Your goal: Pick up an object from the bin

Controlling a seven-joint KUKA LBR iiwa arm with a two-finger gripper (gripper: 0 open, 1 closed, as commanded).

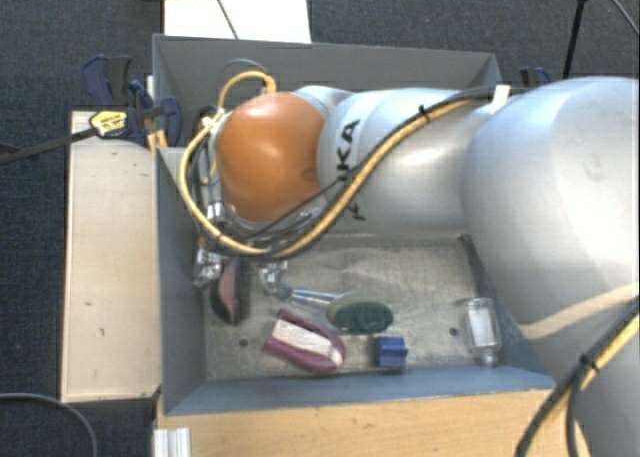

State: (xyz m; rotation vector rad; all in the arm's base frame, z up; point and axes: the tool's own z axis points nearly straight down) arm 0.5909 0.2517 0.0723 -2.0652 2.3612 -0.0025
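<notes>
At the left end of the grey bin [183, 355] the gripper [232, 283] hangs low under its orange cover [268, 155], close to the left wall and just above the floor; whether it is released or clenched cannot be told, since the cover and looping cables hide most of it. A dark shape with a pinkish face [229, 294] sits directly beneath it; it is hard to say whether this belongs to the gripper or is a thing from the bin.

Just right of that, near the front wall, lies a flat maroon-and-white object [304, 342], tilted across the floor. Beside it is a brush [352, 314] with a shiny metal handle and a dark green oval head, its handle pointing back toward the gripper; a small blue block [390, 350] rests just in front of the head. Well apart, further right, a small clear plastic bottle [481, 329] lies on bare floor.

The silver arm [430, 160] spans the bin from the right, hiding the rear floor and the right wall.
</notes>
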